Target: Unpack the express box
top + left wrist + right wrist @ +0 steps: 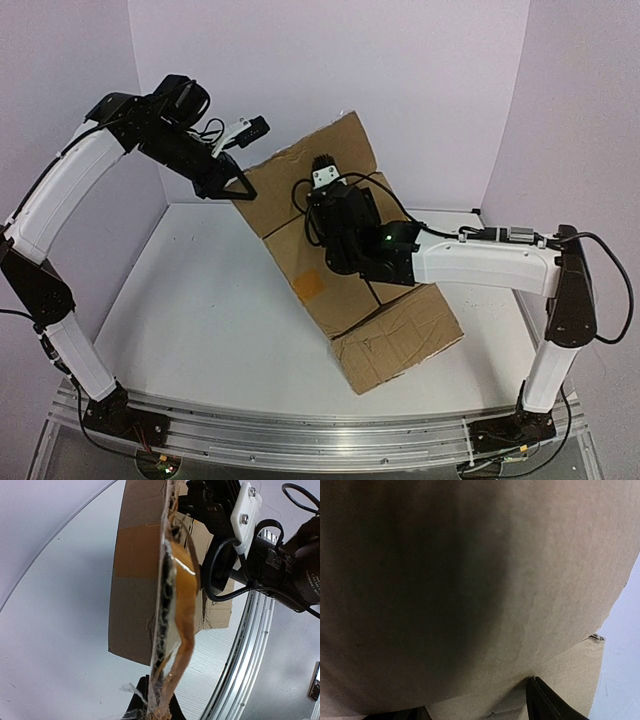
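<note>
**Unpacking in progress:** Two robot arms work on a flat brown corrugated-cardboard express box (390, 330). It lies aslant across the middle and right of the white desk (220, 310), with its near corner close to the desk's near edge and its far end tipped up toward the back wall.

The left gripper (232, 186), raised over the desk's far-left area, is clamped tight on the box's far-left corner. It pinches a ragged edge of cardboard together with a glossy tan strip of packing tape (181, 605) that hangs loose along that edge. The hold appears meant to prop the panel up and draw the seam taut.

The right gripper (322, 165) reaches across from the desk's right side and noses up against the raised cardboard, so close that its own camera sees little besides brown board. Its black fingers (547, 702) stand apart at the bottom of that view. They do not look clamped on anything, though their tips are hidden. Its likely purpose is to take a flap while the left gripper steadies the parcel. The box looks partly opened, and no contents show.
</note>
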`<state>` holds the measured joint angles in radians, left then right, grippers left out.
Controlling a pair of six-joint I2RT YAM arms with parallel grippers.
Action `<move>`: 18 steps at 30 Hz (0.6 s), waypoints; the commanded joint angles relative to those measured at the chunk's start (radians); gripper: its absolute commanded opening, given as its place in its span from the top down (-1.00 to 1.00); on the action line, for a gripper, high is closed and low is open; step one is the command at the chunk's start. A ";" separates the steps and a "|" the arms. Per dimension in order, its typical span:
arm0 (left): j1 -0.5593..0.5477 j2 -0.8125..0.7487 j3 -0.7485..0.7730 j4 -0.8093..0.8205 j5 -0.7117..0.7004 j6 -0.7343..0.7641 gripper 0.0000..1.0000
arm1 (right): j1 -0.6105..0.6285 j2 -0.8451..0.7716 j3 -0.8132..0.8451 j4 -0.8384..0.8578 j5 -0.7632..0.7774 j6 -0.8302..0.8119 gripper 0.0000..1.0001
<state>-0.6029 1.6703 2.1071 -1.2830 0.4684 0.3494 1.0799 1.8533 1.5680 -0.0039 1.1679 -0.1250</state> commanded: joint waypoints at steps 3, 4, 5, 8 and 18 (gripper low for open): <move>0.026 -0.042 0.017 -0.082 -0.098 -0.020 1.00 | -0.011 -0.065 0.029 -0.073 0.214 -0.059 -0.44; 0.026 -0.043 0.013 -0.081 -0.109 -0.021 1.00 | -0.008 -0.070 0.027 -0.076 0.221 -0.055 -0.44; 0.026 -0.043 0.008 -0.080 -0.118 -0.022 1.00 | -0.006 -0.078 0.021 -0.078 0.225 -0.049 -0.45; 0.026 -0.043 -0.007 -0.074 -0.147 -0.027 1.00 | -0.001 -0.103 0.009 -0.116 0.212 -0.002 -0.45; 0.026 -0.041 -0.034 -0.058 -0.194 -0.037 1.00 | -0.004 -0.090 0.086 -0.655 -0.003 0.484 -0.50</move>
<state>-0.6088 1.6700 2.0684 -1.2853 0.4192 0.3423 1.1133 1.8221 1.6385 -0.3671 1.0891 0.1567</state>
